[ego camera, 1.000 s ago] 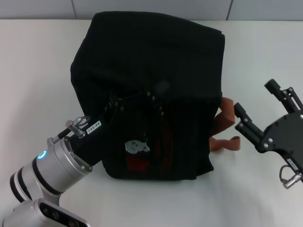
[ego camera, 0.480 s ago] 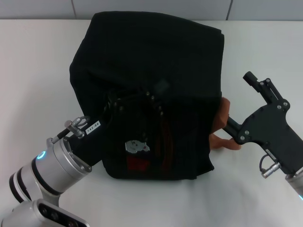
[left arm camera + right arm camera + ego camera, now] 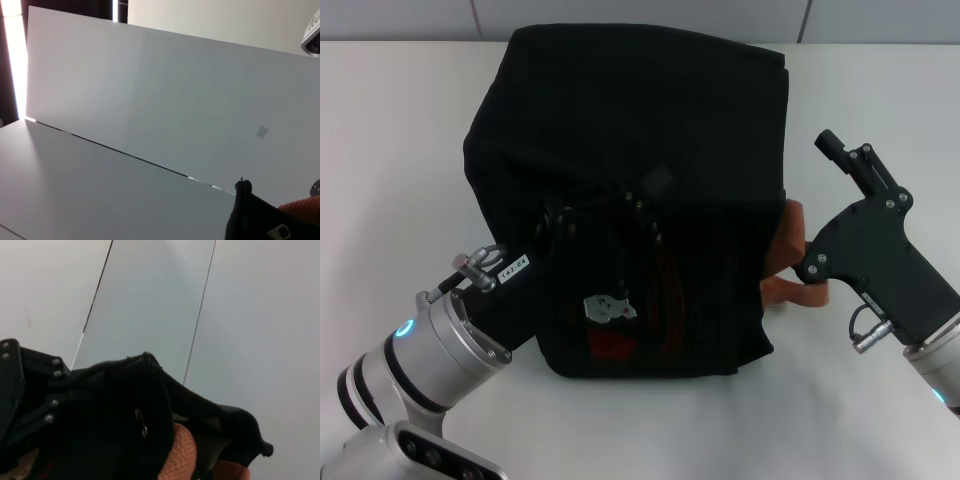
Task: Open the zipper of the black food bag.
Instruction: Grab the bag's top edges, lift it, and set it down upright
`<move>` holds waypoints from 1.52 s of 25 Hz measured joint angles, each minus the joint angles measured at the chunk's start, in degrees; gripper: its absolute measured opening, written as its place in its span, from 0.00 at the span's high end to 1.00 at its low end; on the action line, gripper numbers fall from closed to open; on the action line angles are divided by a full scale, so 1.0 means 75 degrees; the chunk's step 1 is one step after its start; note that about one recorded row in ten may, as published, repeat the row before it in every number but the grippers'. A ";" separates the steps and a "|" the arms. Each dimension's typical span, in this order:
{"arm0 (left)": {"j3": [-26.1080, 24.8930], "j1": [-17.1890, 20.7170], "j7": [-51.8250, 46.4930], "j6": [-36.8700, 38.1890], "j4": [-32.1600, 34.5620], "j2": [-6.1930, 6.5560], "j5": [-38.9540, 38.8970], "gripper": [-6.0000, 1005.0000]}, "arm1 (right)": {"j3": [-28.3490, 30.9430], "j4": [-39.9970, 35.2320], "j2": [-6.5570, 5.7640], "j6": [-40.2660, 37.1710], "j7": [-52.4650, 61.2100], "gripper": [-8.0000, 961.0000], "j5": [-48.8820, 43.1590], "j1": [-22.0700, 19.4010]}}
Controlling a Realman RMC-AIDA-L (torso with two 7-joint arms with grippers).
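Observation:
The black food bag (image 3: 630,120) stands in the middle of the white table, with a bear patch and red lettering (image 3: 608,325) on its near face. Its brown handles (image 3: 792,250) stick out on the right side. My left gripper (image 3: 605,220) lies against the bag's near upper face, black on black. My right gripper (image 3: 823,208) is open beside the bag's right side, its lower finger touching a brown handle. The right wrist view shows bag fabric (image 3: 125,405), a brown handle (image 3: 181,452) and a small silver bit (image 3: 144,429). I cannot make out the zipper line.
A white table (image 3: 400,150) surrounds the bag, with a tiled wall edge (image 3: 640,25) behind it. The left wrist view shows a white panel (image 3: 150,100), a corner of the bag (image 3: 250,217) and a bit of brown handle (image 3: 305,206).
My right gripper has swung left and turned toward the bag, from well clear of it to touching the brown handle. The left arm has stayed put.

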 joint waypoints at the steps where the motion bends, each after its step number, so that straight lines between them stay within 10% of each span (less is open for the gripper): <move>1: -0.0005 0.0008 0.0001 0.0009 0.0003 0.0000 0.0001 0.91 | 0.0096 0.0121 0.0000 0.0047 -0.0288 0.16 0.0001 -0.0013; 19: -0.0019 0.0059 0.0005 0.0153 0.0035 0.0000 0.0001 0.91 | 0.0223 0.0421 0.0000 0.0069 -0.1008 0.41 -0.0234 -0.0343; 38: -0.0017 0.0004 0.0005 0.0139 0.0007 0.0000 -0.0002 0.91 | 0.0309 0.0461 0.0000 0.0314 -0.1013 0.40 -0.0401 -0.0103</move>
